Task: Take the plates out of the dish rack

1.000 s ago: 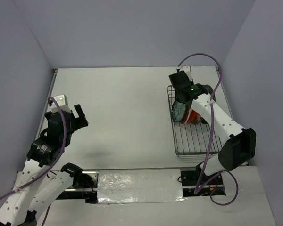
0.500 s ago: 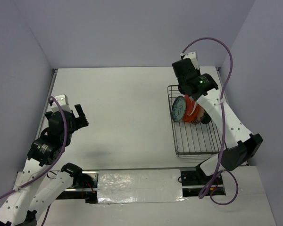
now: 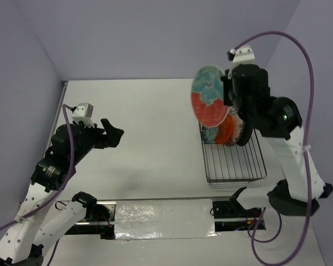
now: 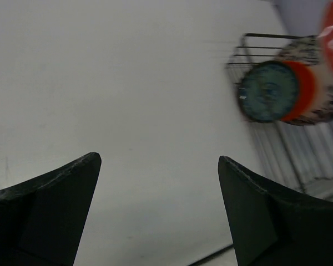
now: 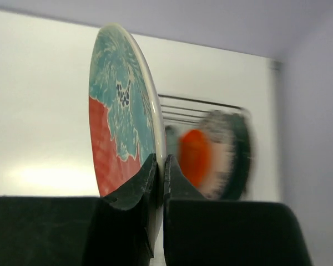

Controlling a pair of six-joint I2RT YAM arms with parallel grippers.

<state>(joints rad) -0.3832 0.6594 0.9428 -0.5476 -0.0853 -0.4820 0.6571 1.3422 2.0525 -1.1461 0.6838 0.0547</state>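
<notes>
"Well, where was the red-and-teal plate [image 5: 114, 127]?"
"Pinched edge-on in the right gripper [image 5: 160, 166], high by the dish rack [image 3: 236, 166] — other plates [image 3: 222, 132] there blurred, partly hidden. Left gripper [image 4: 158, 160] gaped wide over the desk [image 3: 150, 122], holding nothing."

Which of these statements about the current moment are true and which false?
1. The right end effector is shut on the rim of the red-and-teal plate. True.
2. The red-and-teal plate stands between the prongs of the dish rack. False: it is held up in the air, out of the rack.
3. The left end effector is open and holds nothing. True.
4. The dish rack is empty. False: plates stand in it, among them a blue-white patterned plate and an orange plate.
</notes>
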